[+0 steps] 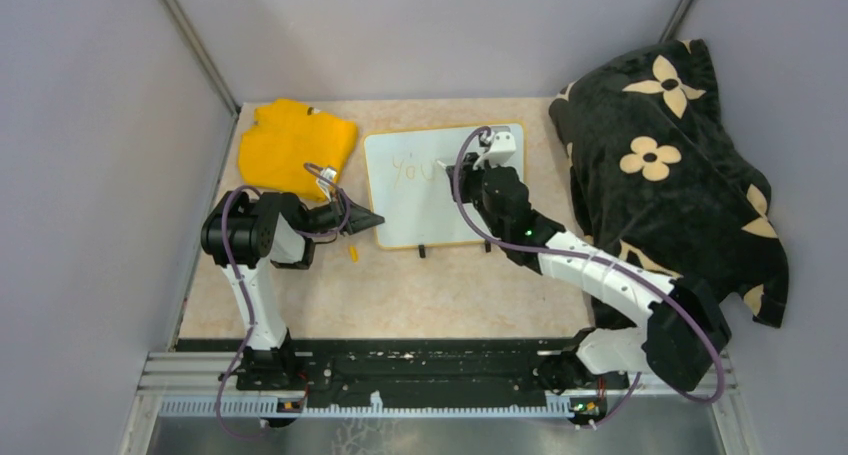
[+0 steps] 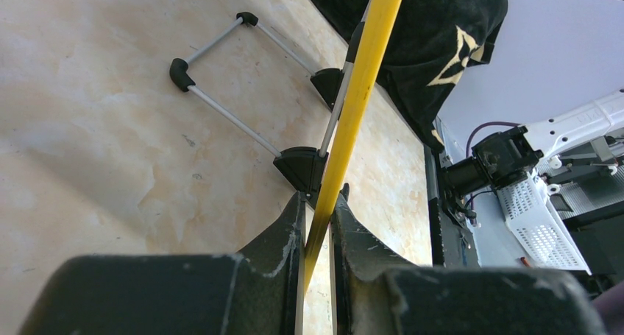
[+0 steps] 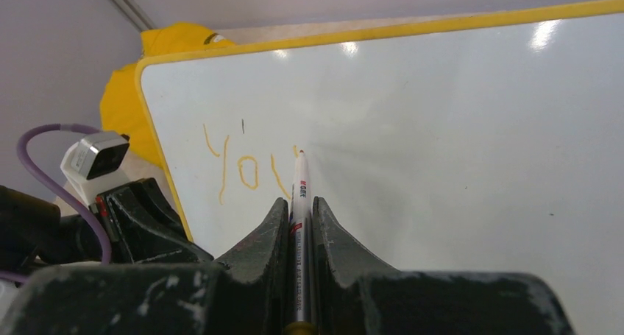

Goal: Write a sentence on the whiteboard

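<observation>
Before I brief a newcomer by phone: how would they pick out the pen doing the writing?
On the beige table, find the flat white whiteboard with its yellow-orange rim, then the thin orange letters on its left half. At their right end, the slim white marker pen is clamped in the black right gripper, tip at the board: the only pale printed stick among dark parts.

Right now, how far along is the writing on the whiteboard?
Done: the sentence reads "You". In hand: the right gripper holds the marker, tip at that "u"; the left gripper clamps the whiteboard rim. Left: remaining words; most of the board is bare.
</observation>
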Controlling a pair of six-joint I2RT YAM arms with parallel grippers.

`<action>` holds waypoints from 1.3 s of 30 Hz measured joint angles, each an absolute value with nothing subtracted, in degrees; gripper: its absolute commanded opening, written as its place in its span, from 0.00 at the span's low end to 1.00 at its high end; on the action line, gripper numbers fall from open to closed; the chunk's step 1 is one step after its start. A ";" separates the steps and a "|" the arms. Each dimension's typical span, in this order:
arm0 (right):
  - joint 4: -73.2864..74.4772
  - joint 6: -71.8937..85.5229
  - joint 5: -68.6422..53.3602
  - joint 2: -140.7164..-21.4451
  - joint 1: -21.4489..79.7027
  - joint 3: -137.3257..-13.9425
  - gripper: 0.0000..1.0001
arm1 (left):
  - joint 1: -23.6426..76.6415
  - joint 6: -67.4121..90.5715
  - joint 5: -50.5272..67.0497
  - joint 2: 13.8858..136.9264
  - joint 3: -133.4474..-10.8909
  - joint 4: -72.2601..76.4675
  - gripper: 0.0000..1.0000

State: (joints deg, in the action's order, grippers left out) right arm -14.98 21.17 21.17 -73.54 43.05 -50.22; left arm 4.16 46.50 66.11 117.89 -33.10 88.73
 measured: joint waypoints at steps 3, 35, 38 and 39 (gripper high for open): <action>-14.66 21.12 21.52 -70.04 42.92 -48.75 0.00 | 4.16 46.50 66.11 117.89 -33.10 88.73 0.00; -14.00 21.23 26.94 -71.07 41.43 -47.86 0.00 | 4.16 46.50 66.19 118.19 -33.21 88.75 0.00; -14.06 21.23 26.81 -71.18 41.43 -48.05 0.00 | 4.16 46.50 66.19 118.19 -33.21 88.75 0.00; -14.13 21.26 26.65 -71.33 41.39 -48.12 0.00 | 4.16 46.50 66.22 118.19 -33.19 88.75 0.00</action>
State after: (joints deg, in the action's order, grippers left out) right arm -14.13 21.26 26.65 -71.33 41.39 -48.12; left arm 4.16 46.50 66.22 118.19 -33.19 88.75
